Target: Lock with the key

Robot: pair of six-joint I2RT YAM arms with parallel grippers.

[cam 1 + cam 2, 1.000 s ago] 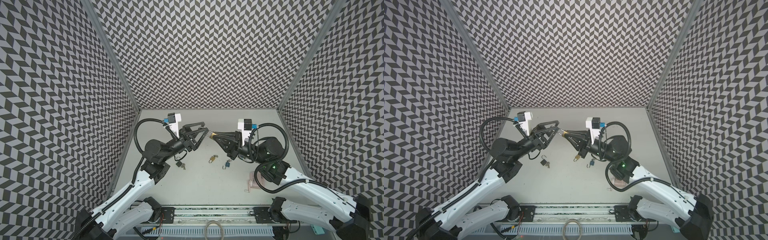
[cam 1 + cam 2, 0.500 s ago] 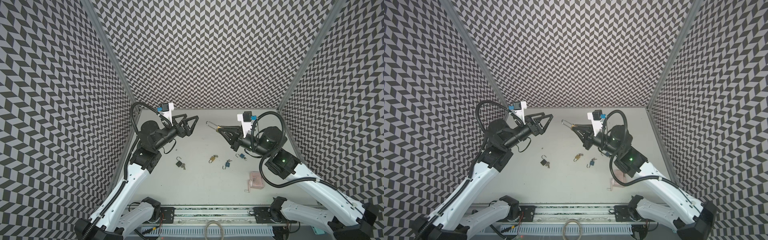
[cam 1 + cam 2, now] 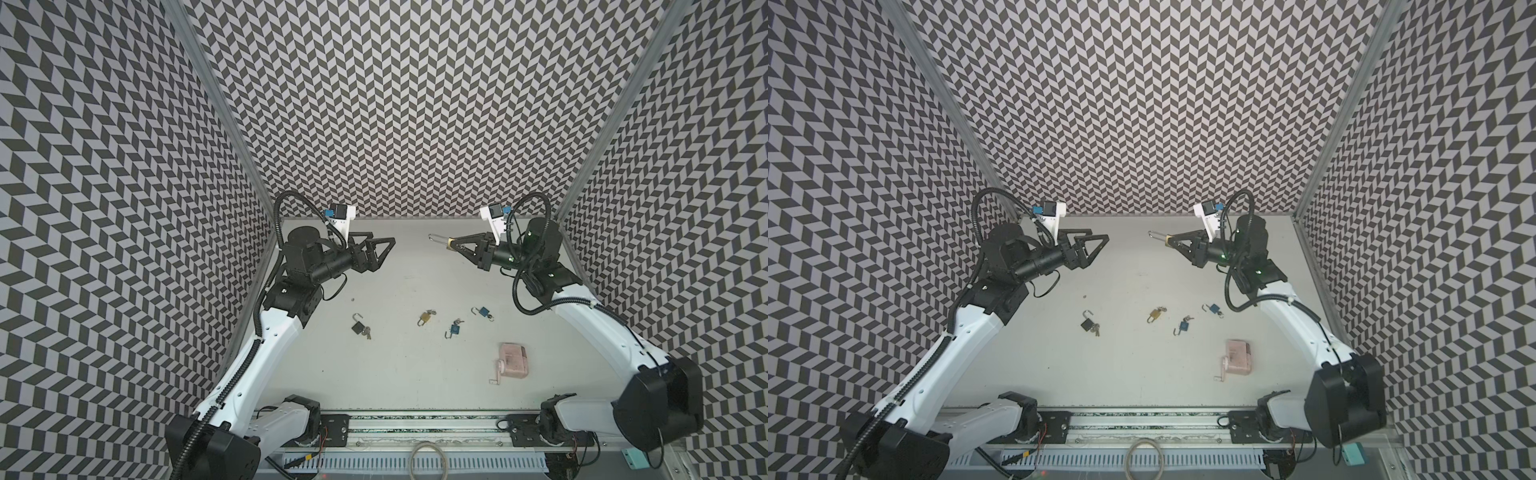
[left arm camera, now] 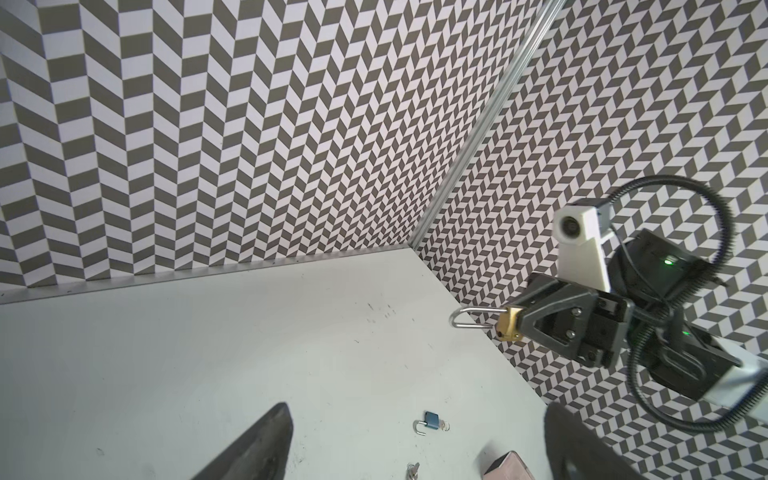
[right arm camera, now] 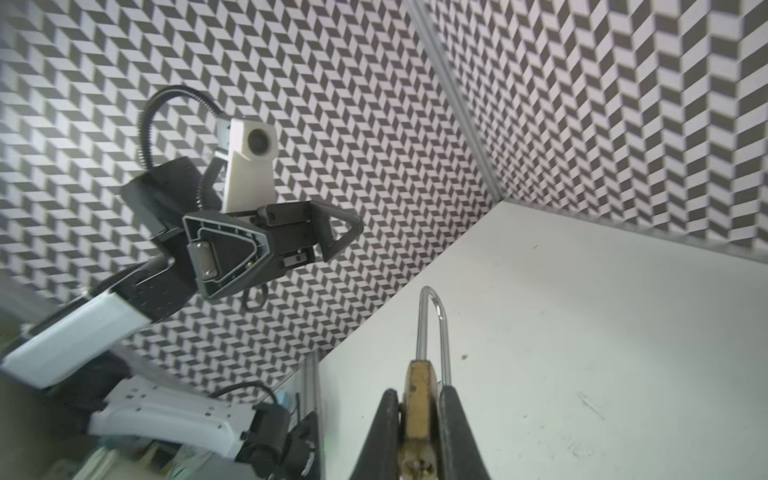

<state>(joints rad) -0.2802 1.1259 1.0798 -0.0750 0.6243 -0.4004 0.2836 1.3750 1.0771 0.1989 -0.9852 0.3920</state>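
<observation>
Nearest, a pink box (image 3: 513,360) lies right of centre on the worktop (image 3: 415,374). Beyond it, in a loose row, lie a black padlock (image 3: 357,327) with keys (image 3: 366,332) touching it, a small brass padlock (image 3: 423,319), a near blue padlock (image 3: 454,329) and a far blue padlock (image 3: 483,311). Farther back, raised, the left claw (image 3: 380,241) gapes wide, empty. Facing it, well apart, the right claw (image 3: 454,244) pinches the body of a long-shackle padlock (image 4: 510,324), its shackle pointing at the left claw.

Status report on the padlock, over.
Left pincer open, empty. Right pincer shut on brass padlock, shackle closed, held aloft. Nothing between pincers.
</observation>
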